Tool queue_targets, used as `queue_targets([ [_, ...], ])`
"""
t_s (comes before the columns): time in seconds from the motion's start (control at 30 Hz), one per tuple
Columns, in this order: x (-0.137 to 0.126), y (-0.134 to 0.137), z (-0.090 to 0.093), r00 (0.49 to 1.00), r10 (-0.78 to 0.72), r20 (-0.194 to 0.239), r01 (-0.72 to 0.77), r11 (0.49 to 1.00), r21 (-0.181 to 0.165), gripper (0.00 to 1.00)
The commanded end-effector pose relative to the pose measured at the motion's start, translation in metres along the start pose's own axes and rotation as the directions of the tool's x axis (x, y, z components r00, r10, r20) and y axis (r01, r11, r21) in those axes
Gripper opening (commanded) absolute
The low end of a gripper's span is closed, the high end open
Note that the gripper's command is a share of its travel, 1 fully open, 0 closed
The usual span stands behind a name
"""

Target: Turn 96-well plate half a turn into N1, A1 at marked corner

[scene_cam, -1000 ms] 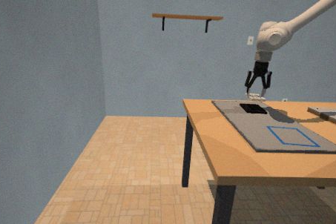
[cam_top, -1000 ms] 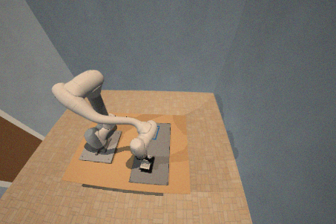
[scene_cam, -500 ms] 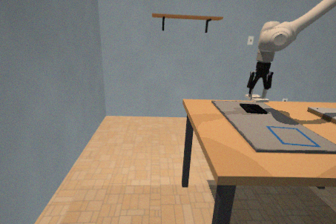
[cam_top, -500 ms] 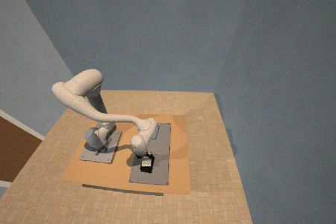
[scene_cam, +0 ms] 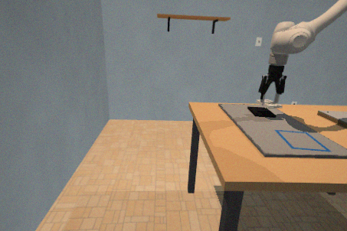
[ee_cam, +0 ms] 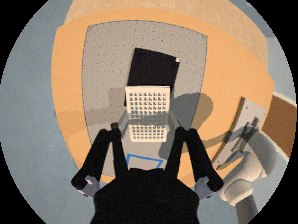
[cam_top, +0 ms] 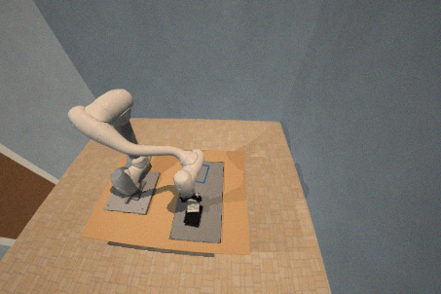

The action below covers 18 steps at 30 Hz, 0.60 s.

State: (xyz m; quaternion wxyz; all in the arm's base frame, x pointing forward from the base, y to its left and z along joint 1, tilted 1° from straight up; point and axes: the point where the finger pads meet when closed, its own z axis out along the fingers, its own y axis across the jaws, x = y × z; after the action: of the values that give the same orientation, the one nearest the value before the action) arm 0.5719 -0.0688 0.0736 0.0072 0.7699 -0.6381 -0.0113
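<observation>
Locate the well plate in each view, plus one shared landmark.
Top: plate below centre, under the hand, at the near edge of the black nest.
Exterior: upper right, pale sliver under the hand, just behind the nest.
Wrist: centre, white grid between the fingers.
Shared landmark: blue outline B1.

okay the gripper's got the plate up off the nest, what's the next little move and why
Probably rotate the wrist half a turn while staying at this height. The gripper holds the 96-well plate clear above the dark nest N1, so it looks free to spin before being lowered again. The blue outline B1 remains a fallback.
</observation>
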Motion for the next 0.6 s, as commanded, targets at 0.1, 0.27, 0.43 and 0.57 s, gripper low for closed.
queue_targets([
  [0.1, -0.019, -0.003, 0.000, 1.000, 0.000, 0.000, 0.000, 1.000, 0.001, 0.00],
  [0.27, -0.032, -0.004, 0.001, 1.000, 0.000, 0.000, 0.000, 1.000, 0.001, 0.00],
  [0.43, -0.046, -0.006, 0.001, 1.000, 0.000, 0.000, 0.000, 1.000, 0.001, 0.00],
  [0.57, -0.059, -0.007, 0.002, 1.000, 0.000, 0.000, 0.000, 1.000, 0.001, 0.00],
])
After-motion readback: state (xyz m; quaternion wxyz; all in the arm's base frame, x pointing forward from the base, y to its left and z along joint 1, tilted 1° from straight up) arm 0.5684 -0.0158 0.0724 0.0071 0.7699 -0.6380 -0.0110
